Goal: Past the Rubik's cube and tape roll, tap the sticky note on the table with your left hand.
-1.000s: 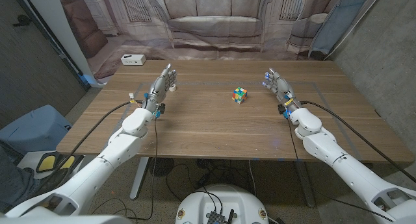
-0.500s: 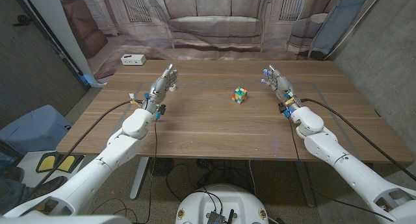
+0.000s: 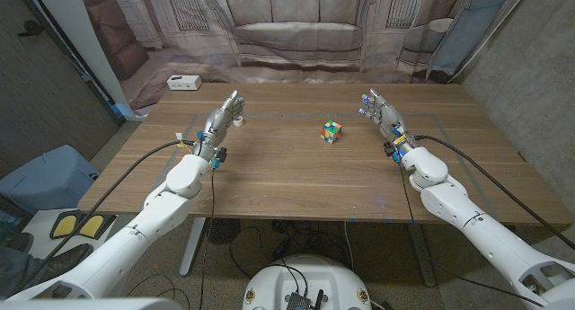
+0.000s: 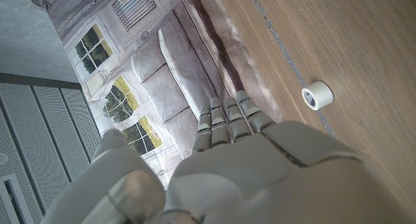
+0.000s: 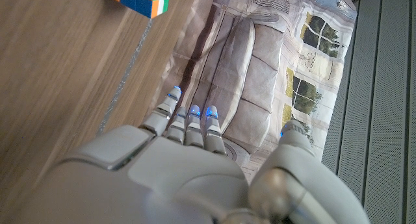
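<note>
A printed backdrop of a sofa and windows is hanging behind the wooden table (image 3: 296, 166), where the Rubik's cube (image 3: 332, 131) is sitting near the middle between the two hands. The left hand (image 3: 222, 118) is holding nothing, fingers extended toward the far edge, with the tape roll (image 4: 317, 95) lying just beside it. The right hand (image 3: 384, 118) is likewise standing open and unloaded; I cannot make out the sticky note.

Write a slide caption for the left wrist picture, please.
Left hand, fingers outstretched and holding nothing, beside a white tape roll.

Even, soft indoor light; sharp frames, faint shadows
</note>
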